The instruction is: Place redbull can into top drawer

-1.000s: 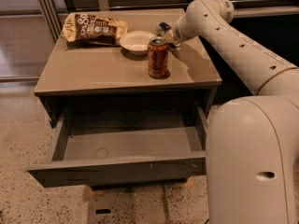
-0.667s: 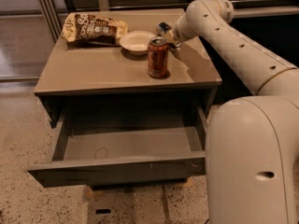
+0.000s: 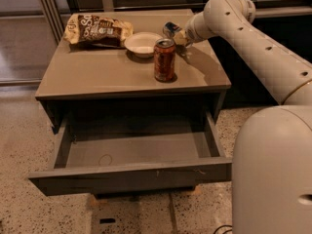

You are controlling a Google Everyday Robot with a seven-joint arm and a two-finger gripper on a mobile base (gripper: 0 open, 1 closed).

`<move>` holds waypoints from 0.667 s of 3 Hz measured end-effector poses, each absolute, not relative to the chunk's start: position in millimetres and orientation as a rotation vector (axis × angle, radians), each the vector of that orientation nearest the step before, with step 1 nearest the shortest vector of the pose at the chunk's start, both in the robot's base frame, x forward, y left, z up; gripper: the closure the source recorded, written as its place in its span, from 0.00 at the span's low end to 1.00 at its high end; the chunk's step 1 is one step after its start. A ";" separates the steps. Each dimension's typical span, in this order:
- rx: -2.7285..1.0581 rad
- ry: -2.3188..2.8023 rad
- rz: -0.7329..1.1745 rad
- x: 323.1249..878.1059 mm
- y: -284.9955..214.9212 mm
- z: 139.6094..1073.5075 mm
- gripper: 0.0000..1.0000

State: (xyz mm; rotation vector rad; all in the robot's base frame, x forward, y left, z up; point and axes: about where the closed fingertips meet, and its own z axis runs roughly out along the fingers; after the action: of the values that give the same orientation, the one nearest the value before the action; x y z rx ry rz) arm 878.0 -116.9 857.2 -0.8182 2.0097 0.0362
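The redbull can, slim, silver and blue, is tilted above the back right of the grey table. It sits in my gripper, which reaches in from the right and is shut on it. The top drawer is pulled open below the tabletop. Its grey inside shows nothing in it. The can is behind and above the drawer, over the tabletop.
A wider orange-red soda can stands upright just in front of my gripper. A white bowl and a bag of chips lie at the back left of the table. My robot's white body fills the right foreground.
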 end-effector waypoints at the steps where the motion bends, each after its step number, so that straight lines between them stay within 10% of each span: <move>1: -0.870 1.960 0.072 857.2 -125.4 883.5 1.00; 2: -0.965 1.869 0.114 825.7 -130.7 929.8 1.00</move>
State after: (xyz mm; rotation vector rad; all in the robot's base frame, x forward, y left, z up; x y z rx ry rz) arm 825.7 -130.7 929.8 -0.9654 1.8690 0.1144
